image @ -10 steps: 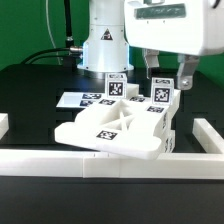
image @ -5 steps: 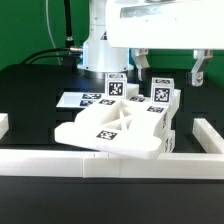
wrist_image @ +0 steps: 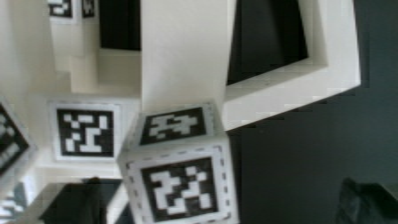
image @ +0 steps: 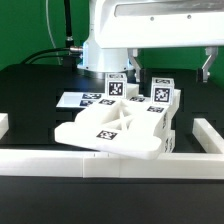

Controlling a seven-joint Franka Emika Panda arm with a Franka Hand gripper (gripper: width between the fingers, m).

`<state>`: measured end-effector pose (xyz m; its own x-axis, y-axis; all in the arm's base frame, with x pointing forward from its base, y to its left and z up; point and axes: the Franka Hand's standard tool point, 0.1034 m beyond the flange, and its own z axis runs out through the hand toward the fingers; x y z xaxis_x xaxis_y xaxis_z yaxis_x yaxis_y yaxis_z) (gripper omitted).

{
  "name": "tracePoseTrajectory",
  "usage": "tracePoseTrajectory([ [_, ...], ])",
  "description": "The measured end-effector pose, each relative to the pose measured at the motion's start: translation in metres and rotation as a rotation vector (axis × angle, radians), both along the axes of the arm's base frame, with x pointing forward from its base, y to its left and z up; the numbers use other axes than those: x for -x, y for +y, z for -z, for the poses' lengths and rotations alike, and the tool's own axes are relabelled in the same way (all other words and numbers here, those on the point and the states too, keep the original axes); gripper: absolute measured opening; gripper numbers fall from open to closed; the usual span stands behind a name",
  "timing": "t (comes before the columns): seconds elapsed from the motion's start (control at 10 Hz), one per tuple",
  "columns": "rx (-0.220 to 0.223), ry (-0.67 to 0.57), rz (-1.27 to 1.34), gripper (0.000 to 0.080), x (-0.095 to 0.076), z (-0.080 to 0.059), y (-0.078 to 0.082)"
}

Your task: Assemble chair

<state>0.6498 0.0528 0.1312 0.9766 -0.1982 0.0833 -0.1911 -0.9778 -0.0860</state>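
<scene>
**Open gripper hangs above the white chair pieces**

The gripper sits high in the exterior view, its two fingers spread wide apart with nothing between them. One finger shows near the exterior view's right edge, the other just above the upright tagged blocks. Neither finger touches a part.

Below them is the chair, a cluster of matte white pieces on the black table. A broad flat plate with a raised X-shaped rib lies tilted at the front, carrying square tags on its top face. Behind it stand several blocky pieces, each with a black-and-white tag facing the camera (how far they are joined cannot be told from here).

The wrist view looks down on the same pieces from close by: the chair fills it with white bars and several tags, over a dark surface.

Behind the chair, toward the exterior view's left, the marker board lies flat on the table. A long white border rail runs along the front, with short white rails at both sides. The robot's white base stands at the back.
</scene>
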Motion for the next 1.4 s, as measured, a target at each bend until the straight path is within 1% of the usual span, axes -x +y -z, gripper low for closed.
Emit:
tracePoseTrajectory([
  [0.4, 0.032, -0.011, -0.205, 0.0649, 0.0003, 0.0006, -0.0041],
  [0.5, 0.045, -0.015, -0.300, 0.0649, 0.0005, 0.0008, -0.0052],
  [0.8, 0.107, -0.024, -0.671, 0.0649, 0.0014, 0.0020, -0.0002],
  [0.9, 0.110, -0.025, -0.711, 0.0649, 0.0017, 0.0023, -0.0012],
  [1.1, 0.141, -0.025, -0.917, 0.0649, 0.0014, 0.0035, -0.0031],
  [1.2, 0.156, -0.022, -0.985, 0.0649, 0.0008, 0.0038, -0.0014],
  [1.4, 0.190, -0.014, -1.136, 0.0649, 0.0005, 0.0038, -0.0029],
])
